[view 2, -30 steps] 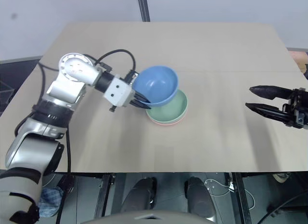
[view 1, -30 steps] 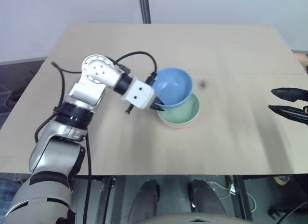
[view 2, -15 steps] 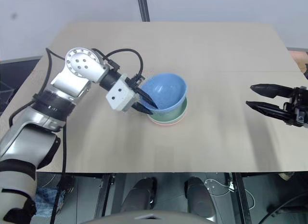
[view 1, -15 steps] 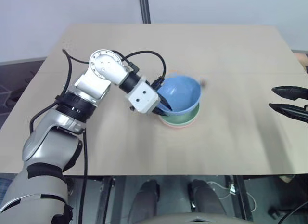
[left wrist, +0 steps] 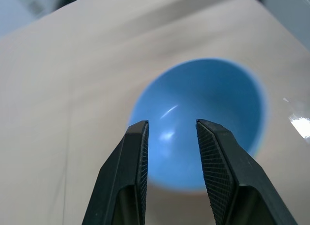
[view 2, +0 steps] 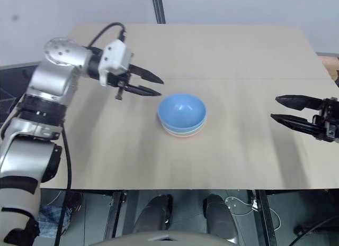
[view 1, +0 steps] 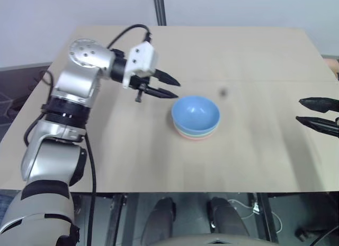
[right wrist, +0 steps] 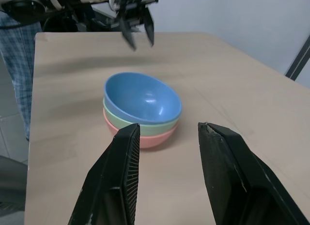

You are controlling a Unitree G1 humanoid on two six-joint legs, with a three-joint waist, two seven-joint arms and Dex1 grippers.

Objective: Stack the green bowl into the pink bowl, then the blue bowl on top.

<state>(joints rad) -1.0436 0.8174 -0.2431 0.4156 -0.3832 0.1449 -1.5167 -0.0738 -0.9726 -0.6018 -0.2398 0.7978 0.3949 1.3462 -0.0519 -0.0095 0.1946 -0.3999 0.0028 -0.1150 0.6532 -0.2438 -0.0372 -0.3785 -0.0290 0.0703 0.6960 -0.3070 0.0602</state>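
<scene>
Three bowls stacked as robot's left gripper (view 1: pixel 169 89) hangs empty above the surface (view 1: pixel 254 151).

The blue bowl (view 1: pixel 196 111) sits mouth-up in the green bowl (right wrist: pixel 145 125), inside the pink bowl (right wrist: pixel 150 138), below and ahead of that parted gripper. The right gripper (view 2: pixel 286 109), also parted, holds nothing. The stacking looks complete; only retreat remains. Round bowls, no long axis.

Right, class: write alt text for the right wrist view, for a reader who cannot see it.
Three round glossy bowls sit nested on a pale wooden table: a sky-blue bowl on top, a mint-green bowl under it and a salmon-pink bowl at the bottom. The right gripper frames them with open black fingers; the left gripper hangs open and empty beyond the stack.
</scene>
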